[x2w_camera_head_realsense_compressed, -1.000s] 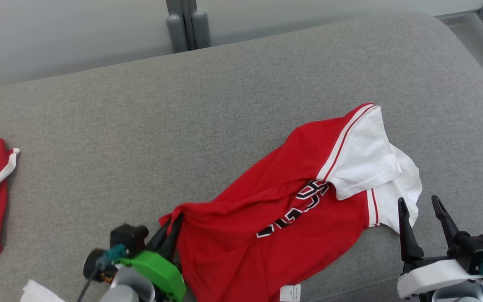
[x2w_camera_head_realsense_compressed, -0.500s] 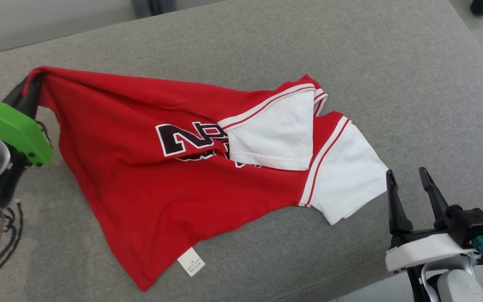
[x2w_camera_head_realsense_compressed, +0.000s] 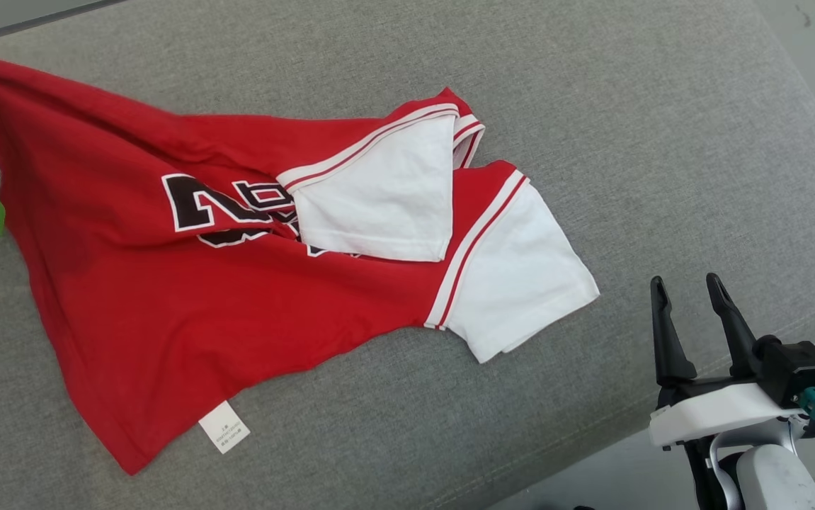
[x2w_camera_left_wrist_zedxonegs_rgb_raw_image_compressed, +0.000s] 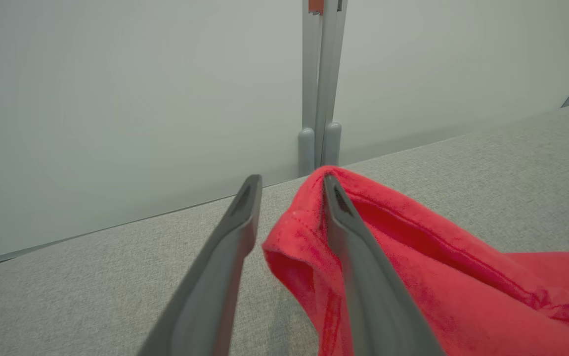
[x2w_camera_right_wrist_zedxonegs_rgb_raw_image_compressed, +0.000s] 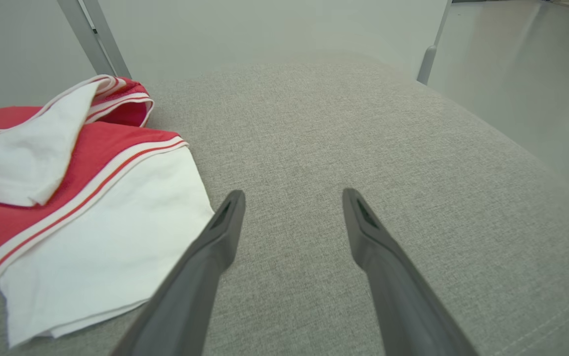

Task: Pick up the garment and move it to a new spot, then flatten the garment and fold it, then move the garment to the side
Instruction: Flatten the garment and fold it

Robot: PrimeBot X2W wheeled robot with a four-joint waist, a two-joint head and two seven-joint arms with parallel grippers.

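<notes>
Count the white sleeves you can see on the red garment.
2. The folded sleeve lies across the garment's lettering; the flat sleeve rests on the grey cushion beside it.

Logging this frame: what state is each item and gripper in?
garment: crumpled on the cushion, not flattened, not folded.
upper sleeve: flopped over the lettering.
left gripper: open, garment corner draped on one finger, not pinched.
right gripper: open, empty, beside the lower sleeve.
</notes>
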